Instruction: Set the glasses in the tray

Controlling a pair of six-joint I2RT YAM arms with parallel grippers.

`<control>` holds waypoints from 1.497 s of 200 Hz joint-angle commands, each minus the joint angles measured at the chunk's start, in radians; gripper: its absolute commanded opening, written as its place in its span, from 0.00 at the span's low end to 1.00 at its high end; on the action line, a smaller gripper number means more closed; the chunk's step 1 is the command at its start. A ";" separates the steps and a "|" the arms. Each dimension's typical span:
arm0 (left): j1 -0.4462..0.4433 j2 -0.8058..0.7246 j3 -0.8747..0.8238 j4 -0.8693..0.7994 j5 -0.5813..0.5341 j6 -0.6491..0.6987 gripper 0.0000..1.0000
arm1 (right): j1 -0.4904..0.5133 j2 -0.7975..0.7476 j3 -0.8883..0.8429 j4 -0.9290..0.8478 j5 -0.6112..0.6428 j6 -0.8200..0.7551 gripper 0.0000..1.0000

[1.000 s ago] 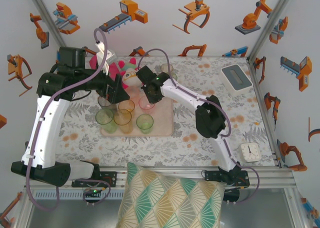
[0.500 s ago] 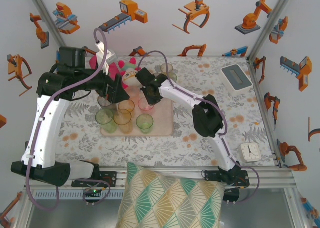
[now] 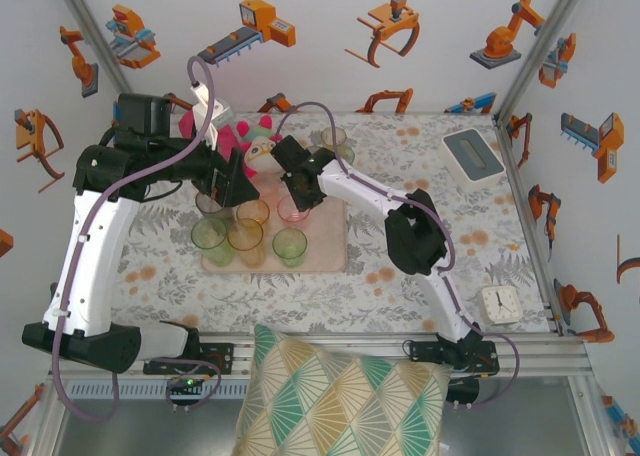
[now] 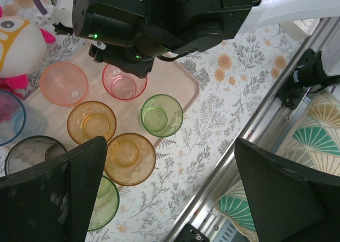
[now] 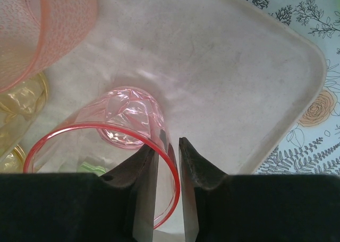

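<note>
From my seat the overhead view is bright and evenly lit. The white enclosure walls (image 3: 320, 86) give back a soft, diffuse light, and the arms cast only faint, blurred shadows on the floral-patterned bench (image 3: 420, 296).

On the left wrist camera the translucent coloured plastic tumblers (image 4: 162, 114) are crisp. The left claw (image 4: 170, 144) shows as two dark, unfocused wedges at the bottom corners.

The right wrist camera is very close. The right claw (image 5: 169, 146) is near-black and soft-edged. The pink translucent plastic tumbler (image 5: 130, 120) catches small white glints, and a pale sheen lies across the flat beige-pink tray (image 5: 239, 67).

Blue glass (image 4: 11, 128) half off-frame
</note>
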 commanded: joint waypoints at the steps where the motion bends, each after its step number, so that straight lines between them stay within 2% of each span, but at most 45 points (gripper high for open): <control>1: 0.006 -0.011 0.012 0.005 0.025 -0.011 0.97 | 0.007 -0.026 -0.012 0.004 -0.005 0.018 0.28; 102: 0.007 -0.012 0.017 0.006 0.025 -0.012 0.97 | 0.007 -0.059 -0.016 -0.004 -0.011 0.019 0.34; 299: 0.016 -0.023 0.014 0.006 0.031 -0.014 0.97 | 0.008 -0.112 0.015 -0.052 -0.011 0.008 0.39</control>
